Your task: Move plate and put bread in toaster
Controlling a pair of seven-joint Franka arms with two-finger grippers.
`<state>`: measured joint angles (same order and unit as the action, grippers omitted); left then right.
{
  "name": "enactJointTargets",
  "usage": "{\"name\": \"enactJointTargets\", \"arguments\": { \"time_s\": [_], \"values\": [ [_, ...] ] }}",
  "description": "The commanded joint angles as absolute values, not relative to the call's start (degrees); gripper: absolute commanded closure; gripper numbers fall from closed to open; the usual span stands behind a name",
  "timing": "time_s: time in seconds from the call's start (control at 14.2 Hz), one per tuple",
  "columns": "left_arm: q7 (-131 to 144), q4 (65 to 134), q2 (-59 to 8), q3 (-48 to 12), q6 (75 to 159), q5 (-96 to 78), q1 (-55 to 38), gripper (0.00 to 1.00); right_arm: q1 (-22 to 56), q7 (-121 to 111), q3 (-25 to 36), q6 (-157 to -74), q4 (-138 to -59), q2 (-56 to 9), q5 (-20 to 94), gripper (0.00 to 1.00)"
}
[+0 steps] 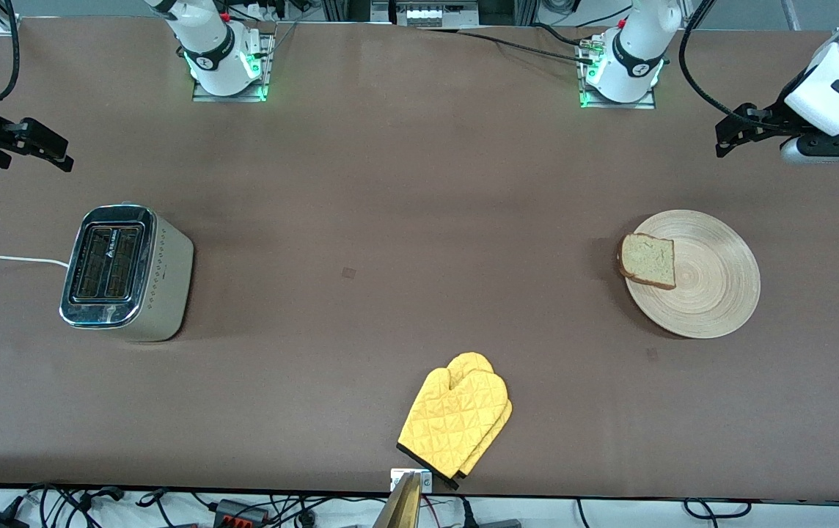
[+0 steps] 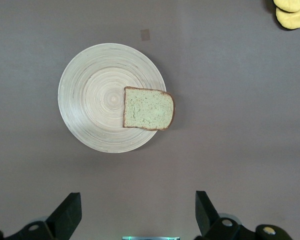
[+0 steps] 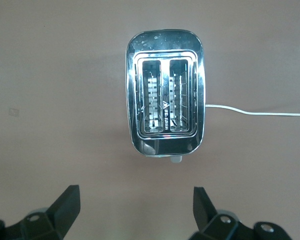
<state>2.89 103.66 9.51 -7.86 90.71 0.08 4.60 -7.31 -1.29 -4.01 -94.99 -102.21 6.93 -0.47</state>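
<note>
The round tan wooden plate (image 1: 713,293) (image 2: 92,95) lies toward the left arm's end of the table. The square slice of bread (image 1: 649,260) (image 2: 147,108) rests on the plate's edge that faces the toaster, its crust slightly over the rim. The beige toaster (image 1: 126,273) (image 3: 165,107) with its chrome top stands toward the right arm's end, both slots empty. My left gripper (image 1: 724,139) (image 2: 137,196) hangs open over bare table at the left arm's end, holding nothing. My right gripper (image 1: 60,152) (image 3: 135,190) hangs open over bare table at the right arm's end, also holding nothing.
A yellow quilted oven mitt (image 1: 456,418) (image 2: 292,12) lies near the table's front edge, midway along it. The toaster's white cord (image 1: 9,258) (image 3: 255,112) runs off the table at the right arm's end. Cables lie below the front edge.
</note>
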Motion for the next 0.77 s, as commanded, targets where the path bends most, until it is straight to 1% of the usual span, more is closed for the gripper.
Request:
{"name": "enactJointTargets", "arguments": {
  "time_s": [0.0, 0.7],
  "values": [
    [1.8, 103.5, 10.4, -8.3, 89.7, 0.5, 5.0, 0.00, -7.6, -2.1, -4.3, -94.4, -102.7, 8.1, -0.4, 0.00],
    [1.9, 103.5, 10.3, -8.1, 89.5, 0.5, 5.0, 0.00, -7.7, -2.1, -4.2, -95.5, -102.4, 7.1, -0.4, 0.00]
  ]
}}
